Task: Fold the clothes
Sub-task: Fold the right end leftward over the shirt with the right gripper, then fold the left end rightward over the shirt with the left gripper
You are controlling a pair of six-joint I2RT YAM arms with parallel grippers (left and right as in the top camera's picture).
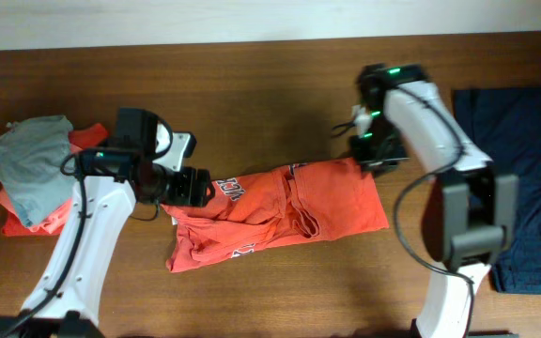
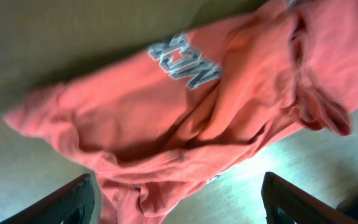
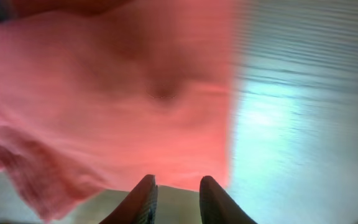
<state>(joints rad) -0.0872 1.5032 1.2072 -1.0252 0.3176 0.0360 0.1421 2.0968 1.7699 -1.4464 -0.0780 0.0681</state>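
While the orange-red T-shirt [image 1: 280, 211] is lying crumpled at mid-table, I am holding my left gripper [image 2: 178, 180] wide open. Its fingers [image 2: 73, 202] are spread with nothing between them, just over the shirt's left end.

My right gripper [image 3: 178, 180] is sitting at the shirt's far right corner. Its fingers [image 3: 143, 199] are showing only a narrow gap. They are not pinching the hem.

The shirt's long axis is running left to right between my two hands, with the lettering [image 2: 185, 62] toward the left. Judgement: each hand is nearest its own end, so the left end is falling to my left hand.

Further out, a grey garment [image 1: 31, 160] is lying on a salmon one [image 1: 26, 223] at the far left of the table [image 1: 270, 75]. A navy garment [image 1: 524, 188] is lying flat at the right edge.
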